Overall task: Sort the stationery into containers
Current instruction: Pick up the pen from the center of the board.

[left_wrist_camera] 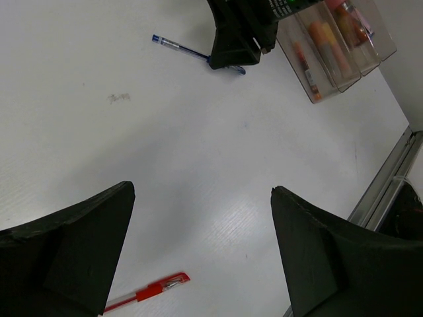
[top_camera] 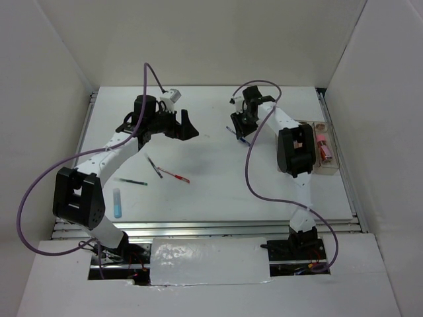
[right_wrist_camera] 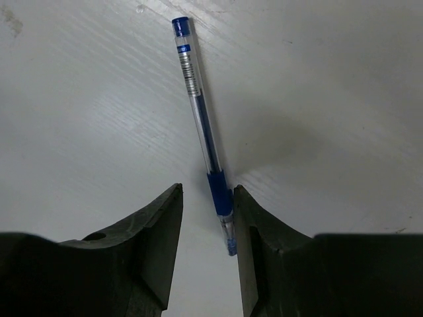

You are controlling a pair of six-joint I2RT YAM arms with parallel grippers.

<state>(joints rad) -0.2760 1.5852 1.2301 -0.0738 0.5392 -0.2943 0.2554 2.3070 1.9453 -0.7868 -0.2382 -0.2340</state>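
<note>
Sorting under way, pick-up step in hand by the look of it. Right gripper (right_wrist_camera: 206, 190) low over a blue pen (right_wrist_camera: 201, 125) lying flat on the white table (top_camera: 218, 191) toward 1 o'clock. Jaws narrow, straddling the rubber grip, pen against one finger, a sliver of gap at the other. Not yet clamped or lifted.

Next, probably: pinch shut, raise level, carry to 3 o'clock.

Left gripper (left_wrist_camera: 203, 191) wide, holding nothing, near 11 o'clock, a red pen (left_wrist_camera: 149, 290) just toward 6 o'clock of it.

Clear three-bay containers (top_camera: 328, 168) at 3 o'clock, with orange markers (left_wrist_camera: 327, 43), a thin orange-red item and something pink inside.

Loose around 8 o'clock: a dark pen (top_camera: 154, 166), a greenish pen (top_camera: 132, 181), a light-blue marker (top_camera: 117, 203).
</note>
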